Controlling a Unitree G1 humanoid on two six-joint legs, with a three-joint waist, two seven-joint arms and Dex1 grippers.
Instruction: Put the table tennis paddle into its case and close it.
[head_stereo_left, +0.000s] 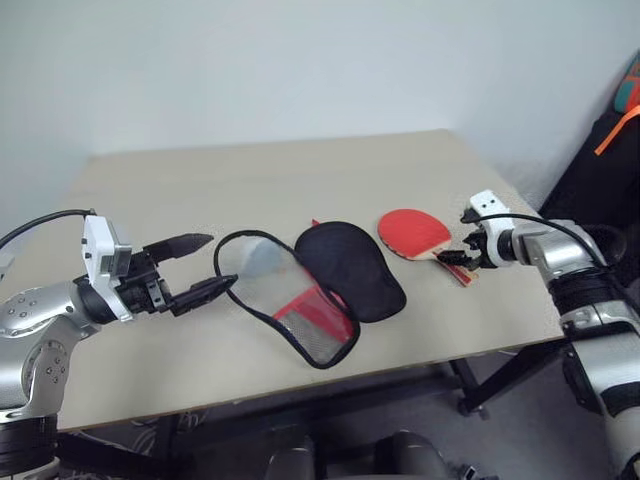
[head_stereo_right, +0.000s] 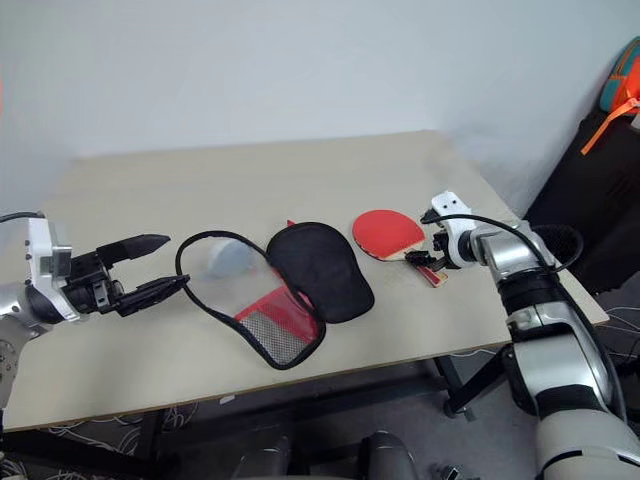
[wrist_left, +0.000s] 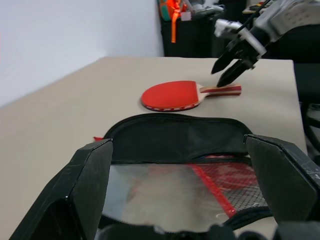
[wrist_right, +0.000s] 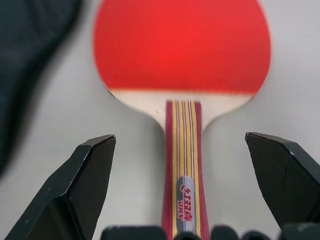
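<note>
Logo (wrist_right: 185, 204) in red on paddle (wrist_right: 182, 55) handle, lettering unreadable.

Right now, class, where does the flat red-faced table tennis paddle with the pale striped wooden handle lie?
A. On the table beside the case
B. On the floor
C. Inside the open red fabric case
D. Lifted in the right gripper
A: the paddle lies flat on the table beside the open case, its handle between the open fingers of the right gripper.
</note>
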